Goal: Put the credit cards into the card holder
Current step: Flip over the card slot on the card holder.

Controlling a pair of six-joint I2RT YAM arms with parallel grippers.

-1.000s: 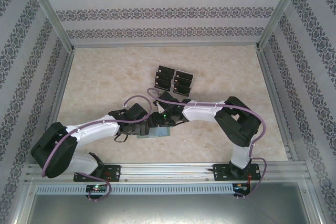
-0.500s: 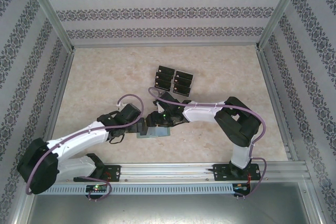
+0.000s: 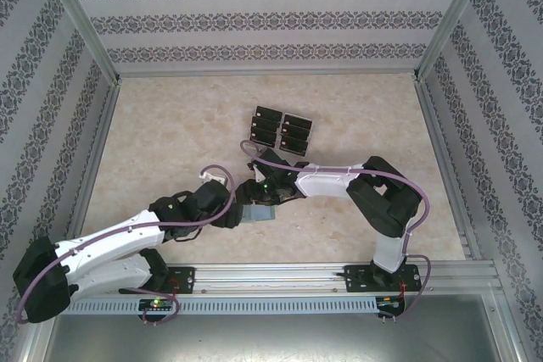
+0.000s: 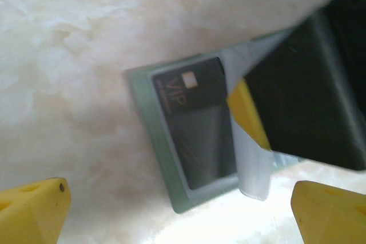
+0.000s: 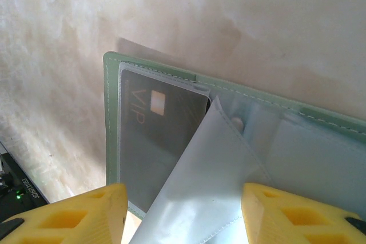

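Between the fingertips of my right gripper [image 5: 182, 216], which stand about half apart, a clear pocket leaf [image 5: 197, 192] rises. As far as I can judge it leans on them and is not clamped. Just ahead, the card holder [image 5: 109, 141] lies open on the table [image 5: 274, 21], with one black VIP credit card [image 5: 157, 135] seated in the pocket ahead-left of the fingers. My left gripper [image 4: 183, 215] hovers wide open and empty over the holder's card end. Farther ahead, well apart, lie the other credit cards [image 3: 282, 129]. I judge the holder light and soft, likely to slide or fold, so it wants pinning. The leaf is floppy and slick. The cards look thin, stiff and slippery, so I'd pinch one across its long edges.
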